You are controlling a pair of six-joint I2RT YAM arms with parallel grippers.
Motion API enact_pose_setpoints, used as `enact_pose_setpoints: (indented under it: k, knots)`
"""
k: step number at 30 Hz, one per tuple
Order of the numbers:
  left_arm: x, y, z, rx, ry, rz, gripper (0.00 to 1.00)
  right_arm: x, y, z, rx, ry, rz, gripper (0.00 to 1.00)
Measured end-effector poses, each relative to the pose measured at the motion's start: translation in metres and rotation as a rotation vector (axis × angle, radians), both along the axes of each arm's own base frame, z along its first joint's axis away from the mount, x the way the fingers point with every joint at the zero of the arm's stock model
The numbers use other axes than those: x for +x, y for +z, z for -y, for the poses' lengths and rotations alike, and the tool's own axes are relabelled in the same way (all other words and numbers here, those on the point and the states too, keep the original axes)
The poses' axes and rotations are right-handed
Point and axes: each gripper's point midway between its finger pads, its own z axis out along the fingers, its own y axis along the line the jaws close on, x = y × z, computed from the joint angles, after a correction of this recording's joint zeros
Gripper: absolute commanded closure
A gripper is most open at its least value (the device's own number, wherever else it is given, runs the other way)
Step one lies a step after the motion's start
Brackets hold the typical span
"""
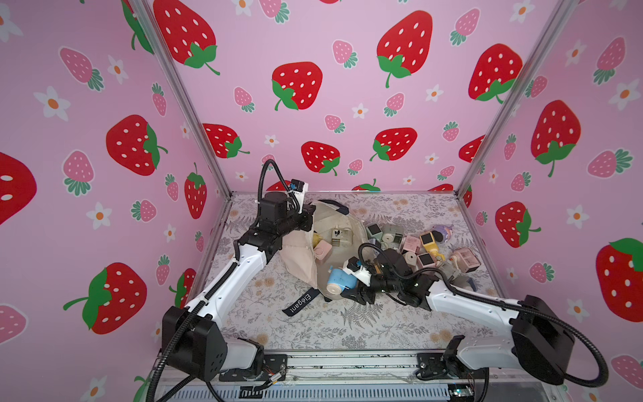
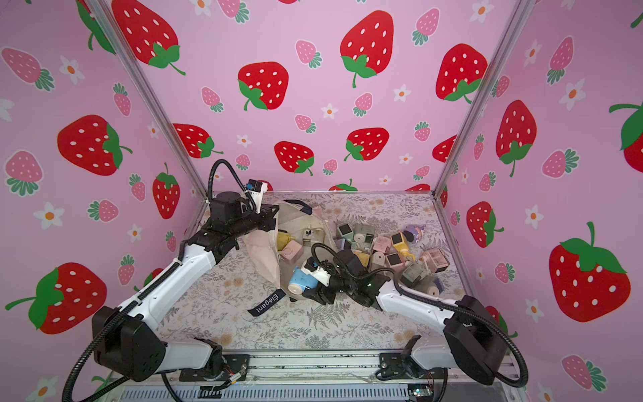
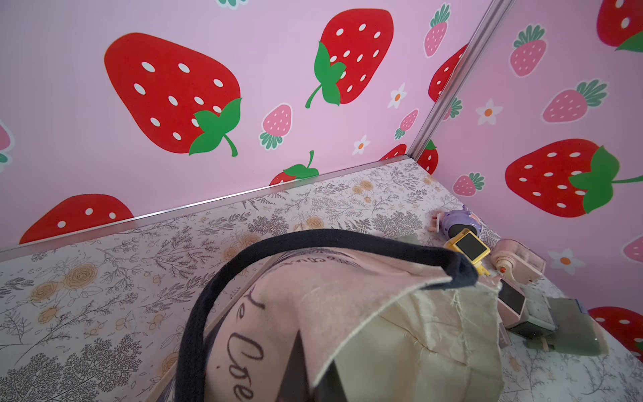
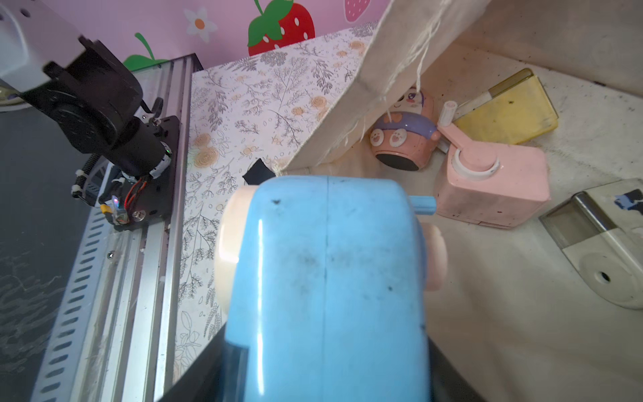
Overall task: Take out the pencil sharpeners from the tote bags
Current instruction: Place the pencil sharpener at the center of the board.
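Observation:
The cream tote bag (image 1: 301,259) (image 2: 261,255) lies open on the floral table. My left gripper (image 1: 309,217) (image 3: 313,386) is shut on its far rim beside the navy handle (image 3: 195,330), holding the mouth up. My right gripper (image 1: 349,287) (image 4: 323,369) is shut on a blue pencil sharpener (image 1: 339,280) (image 4: 327,278) at the bag's near mouth. Inside the bag lie a pink sharpener (image 1: 323,251) (image 4: 494,184), a yellow one (image 4: 508,111), a round pink-and-purple one (image 4: 403,139) and a cream one (image 1: 339,236). Several sharpeners (image 1: 417,250) (image 2: 382,250) are piled on the table right of the bag.
A black strap reading Elegant (image 1: 301,302) trails from the bag toward the front. A purple sharpener (image 1: 442,232) sits at the far side of the pile. Strawberry-print walls close three sides. A metal rail (image 1: 348,362) with both arm bases runs along the front.

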Motion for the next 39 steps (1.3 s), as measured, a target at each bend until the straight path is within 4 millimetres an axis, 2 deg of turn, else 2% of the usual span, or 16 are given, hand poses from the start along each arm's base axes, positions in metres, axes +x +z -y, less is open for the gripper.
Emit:
enact_pose_setpoints:
  k: [5,9,13,18,23,27,32,35,39]
  knots:
    - [0.0,0.0,0.0,0.0,0.0,0.0,1.0,-0.006,0.027,0.016,0.109,-0.049,0.053,0.59]
    - [0.0,0.0,0.0,0.0,0.0,0.0,1.0,0.002,0.038,0.035,0.164,-0.162,0.111,0.6]
    - [0.0,0.0,0.0,0.0,0.0,0.0,1.0,0.018,0.031,0.058,0.158,-0.326,0.145,0.61]
    - [0.0,0.0,0.0,0.0,-0.001,-0.001,1.0,0.039,0.016,0.103,0.137,-0.591,0.16,0.61]
    - [-0.001,0.0,0.001,0.001,-0.003,-0.002,1.0,0.054,0.016,0.147,0.135,-0.834,0.162,0.62]
    - [-0.001,0.0,0.002,0.001,-0.005,-0.002,1.0,0.058,0.0,0.172,0.111,-0.967,0.126,0.64]
    - [-0.001,0.0,0.002,0.001,-0.004,-0.002,1.0,0.052,-0.044,0.201,0.023,-1.083,0.053,0.67]
    - [-0.001,0.0,0.002,0.001,-0.004,-0.002,1.0,0.049,-0.06,0.21,-0.029,-1.124,0.024,0.7]
    - [-0.001,0.0,0.003,0.001,-0.006,-0.003,1.0,0.049,-0.074,0.214,-0.093,-1.154,-0.01,0.69]
